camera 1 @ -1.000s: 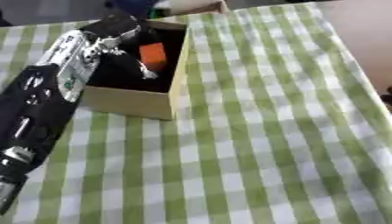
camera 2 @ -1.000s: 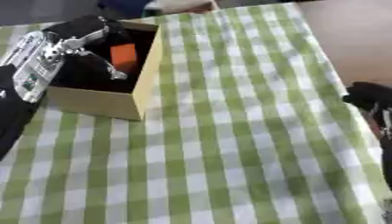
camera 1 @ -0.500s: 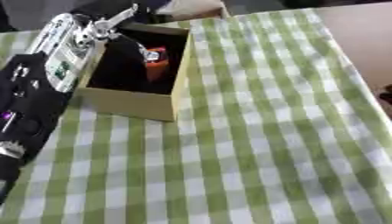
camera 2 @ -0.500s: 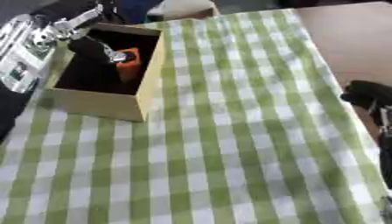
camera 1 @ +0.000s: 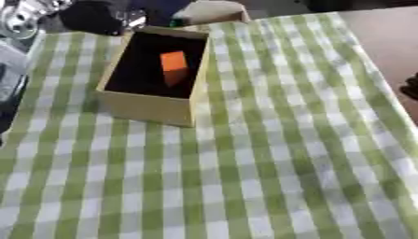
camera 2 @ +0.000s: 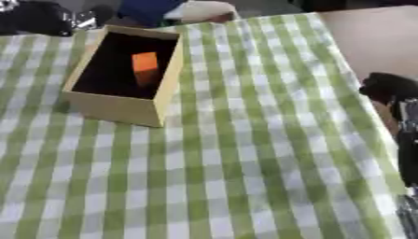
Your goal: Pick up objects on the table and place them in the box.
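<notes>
An orange object (camera 1: 173,65) lies inside the box (camera 1: 147,109), which stands at the far left of the desk (camera 1: 269,168). The left hand (camera 1: 24,21) is nearer, up beside the box. The right hand (camera 2: 390,88) is well apart at the right edge. I cannot tell how either hand's fingers are set.
</notes>
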You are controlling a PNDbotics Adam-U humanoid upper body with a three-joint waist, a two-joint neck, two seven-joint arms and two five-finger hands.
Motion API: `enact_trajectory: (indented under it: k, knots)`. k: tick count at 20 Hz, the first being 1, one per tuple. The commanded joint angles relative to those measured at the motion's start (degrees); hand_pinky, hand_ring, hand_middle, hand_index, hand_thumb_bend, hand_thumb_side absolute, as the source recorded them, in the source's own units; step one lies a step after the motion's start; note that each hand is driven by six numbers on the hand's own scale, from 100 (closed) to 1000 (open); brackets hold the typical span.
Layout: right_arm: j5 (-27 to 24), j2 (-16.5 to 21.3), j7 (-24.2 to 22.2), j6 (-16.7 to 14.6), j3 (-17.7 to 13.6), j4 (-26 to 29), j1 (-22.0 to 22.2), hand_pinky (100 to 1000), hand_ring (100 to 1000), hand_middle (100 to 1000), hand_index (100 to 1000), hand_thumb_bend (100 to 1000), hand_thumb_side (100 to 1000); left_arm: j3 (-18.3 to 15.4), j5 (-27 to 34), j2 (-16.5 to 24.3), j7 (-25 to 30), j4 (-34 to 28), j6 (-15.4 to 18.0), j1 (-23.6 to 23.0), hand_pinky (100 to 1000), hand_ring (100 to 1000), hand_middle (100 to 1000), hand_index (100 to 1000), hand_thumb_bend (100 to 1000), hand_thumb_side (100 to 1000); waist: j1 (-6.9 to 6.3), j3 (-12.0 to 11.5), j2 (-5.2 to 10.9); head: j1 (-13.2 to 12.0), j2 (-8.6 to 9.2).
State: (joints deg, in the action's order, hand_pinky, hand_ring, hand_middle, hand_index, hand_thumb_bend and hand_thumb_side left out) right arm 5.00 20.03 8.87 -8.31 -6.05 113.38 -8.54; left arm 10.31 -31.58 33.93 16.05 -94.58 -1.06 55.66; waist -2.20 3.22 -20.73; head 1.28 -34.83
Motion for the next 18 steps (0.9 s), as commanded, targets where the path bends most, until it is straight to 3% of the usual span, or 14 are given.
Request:
enact_trajectory:
  k: [1,4,7,13,18]
  knots:
    - [0.0,1.5,0.2,-0.2,-0.7,1.2,-0.3,811,718,683,769,100,1000,-2.4,4.8,4.4,-2.3,-10.0,-2.6,-3.0,724,783,769,772,437,682,0.32,-0.5,1.44,0.3,-0.23]
    - [0.0,1.3,0.5,-0.2,-0.8,1.2,-0.3,811,718,683,768,100,1000,-4.0,6.6,6.2,-3.1,-17.1,-4.0,-8.6,716,779,765,766,440,683,0.65,-1.5,1.43,0.5,-0.33]
    - [0.0,1.2,0.6,-0.3,-0.8,1.2,-0.5,811,718,683,768,100,1000,-5.5,8.5,6.2,-6.1,-19.7,-4.1,-12.7,710,782,765,753,461,704,0.89,-2.1,1.53,0.8,-0.44]
    - [-0.3,1.0,1.0,-0.6,-0.9,1.2,-0.9,811,723,687,770,100,1000,-7.6,15.4,2.9,-16.9,-20.0,0.0,-21.6,685,787,766,726,500,741,1.23,-2.9,1.88,2.1,-0.85]
    - [-0.8,1.1,1.6,-1.1,-0.9,1.2,-1.8,812,729,692,771,100,1000,-9.4,19.4,-2.5,-25.8,-20.0,5.2,-28.4,673,787,762,711,525,740,1.49,-3.7,2.16,2.7,-1.63]
